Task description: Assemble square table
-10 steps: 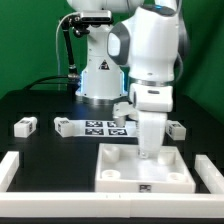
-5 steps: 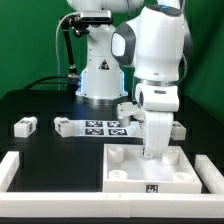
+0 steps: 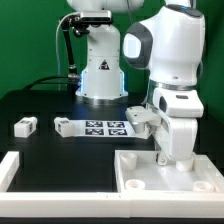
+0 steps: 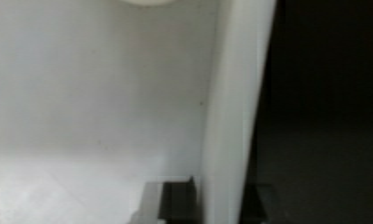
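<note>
Your progress is early: square table panel (image 3: pixel 140 172) lies legless; two legs (image 3: pixel 25 125) loose at the exterior view's left; gripper (image 3: pixel 172 158) down on it, jaws nearly closed.

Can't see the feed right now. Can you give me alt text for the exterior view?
The gripper is down at the far rim of the white panel, at the exterior view's lower right. Behind, on the black tabletop, lie the marker board and two loose legs.
</note>
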Available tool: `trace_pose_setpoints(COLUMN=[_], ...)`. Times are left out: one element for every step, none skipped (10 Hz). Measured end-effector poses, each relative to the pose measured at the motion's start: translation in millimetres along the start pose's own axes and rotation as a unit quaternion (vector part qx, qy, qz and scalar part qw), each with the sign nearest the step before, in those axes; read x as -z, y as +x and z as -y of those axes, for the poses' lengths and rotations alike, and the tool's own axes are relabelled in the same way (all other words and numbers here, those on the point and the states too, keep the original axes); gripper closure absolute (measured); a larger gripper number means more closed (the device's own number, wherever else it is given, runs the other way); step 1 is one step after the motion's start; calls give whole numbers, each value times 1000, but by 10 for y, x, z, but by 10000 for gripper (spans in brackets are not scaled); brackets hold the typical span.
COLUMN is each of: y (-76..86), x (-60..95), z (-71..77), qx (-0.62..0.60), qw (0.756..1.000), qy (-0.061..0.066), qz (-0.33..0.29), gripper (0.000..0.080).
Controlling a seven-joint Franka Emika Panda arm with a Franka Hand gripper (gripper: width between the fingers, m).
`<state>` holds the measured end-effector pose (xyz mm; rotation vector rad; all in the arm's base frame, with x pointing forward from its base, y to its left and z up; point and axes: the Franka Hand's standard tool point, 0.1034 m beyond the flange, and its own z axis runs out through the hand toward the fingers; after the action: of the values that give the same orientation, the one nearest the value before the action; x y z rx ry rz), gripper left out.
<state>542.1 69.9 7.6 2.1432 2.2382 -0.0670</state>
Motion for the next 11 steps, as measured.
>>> trace_pose_setpoints(y=[-4, -6, -8, -9, -11, -12, -13, -13, -13, -14, -14], x=[0, -1, -4, -4, -4, -4, -4, -4, -4, -4, -4], z=[0, 3, 5, 5, 5, 5, 5, 5, 5, 5, 5], qx=[-1, -2, -2, -2, -2, -2, -2, -2, -2, -2, -3], qw=[1000, 1000, 1000, 1000, 1000, 1000, 1000, 1000, 1000, 1000, 1000], qy=[0, 0, 1, 1, 1, 1, 1, 1, 1, 1, 1], qz=[0, 0, 0, 0, 0, 0, 0, 0, 0, 0, 0], gripper=[738, 725, 725, 513, 359, 359, 221, 172, 156, 156, 151])
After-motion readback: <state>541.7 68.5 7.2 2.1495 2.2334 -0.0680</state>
